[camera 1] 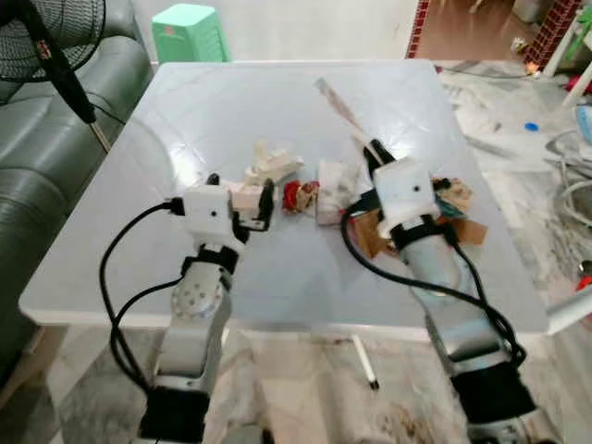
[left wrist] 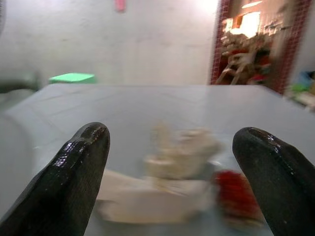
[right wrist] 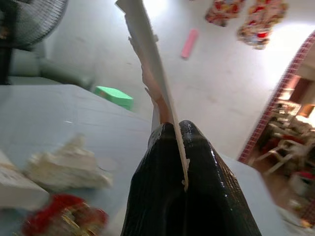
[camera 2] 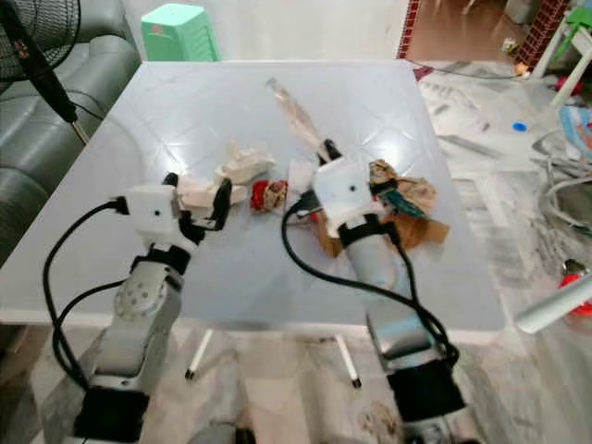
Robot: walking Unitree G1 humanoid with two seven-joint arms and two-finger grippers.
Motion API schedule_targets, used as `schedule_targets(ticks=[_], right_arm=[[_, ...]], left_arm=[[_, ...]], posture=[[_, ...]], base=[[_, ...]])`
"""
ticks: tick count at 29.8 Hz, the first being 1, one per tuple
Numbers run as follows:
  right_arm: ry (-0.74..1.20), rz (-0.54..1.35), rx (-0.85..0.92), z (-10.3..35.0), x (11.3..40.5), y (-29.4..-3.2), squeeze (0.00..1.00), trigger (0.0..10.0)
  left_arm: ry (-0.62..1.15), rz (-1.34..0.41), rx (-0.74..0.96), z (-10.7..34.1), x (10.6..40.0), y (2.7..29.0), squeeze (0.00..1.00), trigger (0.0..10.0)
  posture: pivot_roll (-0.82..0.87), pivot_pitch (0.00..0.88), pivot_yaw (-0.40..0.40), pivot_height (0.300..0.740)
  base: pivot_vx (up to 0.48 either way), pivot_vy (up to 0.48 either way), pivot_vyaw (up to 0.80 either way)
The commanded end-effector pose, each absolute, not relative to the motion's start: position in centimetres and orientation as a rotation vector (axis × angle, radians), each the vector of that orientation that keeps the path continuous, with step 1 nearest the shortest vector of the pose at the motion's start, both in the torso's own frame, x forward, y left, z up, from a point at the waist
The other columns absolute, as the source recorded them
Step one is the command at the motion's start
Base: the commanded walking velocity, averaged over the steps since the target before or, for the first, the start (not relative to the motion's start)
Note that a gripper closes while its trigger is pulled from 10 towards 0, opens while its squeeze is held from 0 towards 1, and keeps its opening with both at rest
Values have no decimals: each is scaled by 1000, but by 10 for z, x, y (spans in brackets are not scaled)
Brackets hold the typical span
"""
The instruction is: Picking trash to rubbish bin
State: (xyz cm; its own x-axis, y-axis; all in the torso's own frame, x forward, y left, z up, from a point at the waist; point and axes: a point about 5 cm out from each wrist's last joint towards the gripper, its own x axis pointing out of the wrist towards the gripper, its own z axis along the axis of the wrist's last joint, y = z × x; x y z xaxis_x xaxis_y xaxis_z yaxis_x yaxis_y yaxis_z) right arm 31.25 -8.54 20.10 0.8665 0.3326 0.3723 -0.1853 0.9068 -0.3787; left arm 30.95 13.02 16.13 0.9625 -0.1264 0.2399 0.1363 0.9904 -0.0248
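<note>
While clamped tight on a long clear wrapper (right wrist: 150, 64), right gripper (camera 1: 375, 155) over the white table (camera 1: 231, 102), wrapper slanting up toward 11 o'clock. Left gripper (camera 1: 242, 194) spread wide, fingers (left wrist: 74, 182) flanking a white crumpled paper (left wrist: 162, 189) on the tabletop. Red wrapper (camera 1: 298, 196) just at 3 o'clock of that paper; brown scraps (camera 2: 412, 208) beside the right wrist.

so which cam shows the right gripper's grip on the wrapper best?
Right wrist view: the right gripper is shut on the thin wrapper, seen close. The eye views show the wrapper sticking out past the wrist, fingers partly hidden.
</note>
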Motion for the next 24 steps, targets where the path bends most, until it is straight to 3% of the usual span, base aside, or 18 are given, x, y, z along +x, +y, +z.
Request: schedule_targets(ticks=[1,14,24], right_arm=[[-459,261,-358,205,313,-92,0,0],[-456,268,-363,206,312,-92,0,0],[-447,270,-372,206,309,-97,0,0]], left_arm=[[-240,-149,-53,162,310,125,0,10000],[-170,138,-8,158,325,157,0,10000],[-6,221,-296,144,344,148,0,10000]], posture=[[-60,138,12,740],[-73,152,15,740],[-91,164,17,740]], base=[[326,0,0],[0,0,0],[0,0,0]])
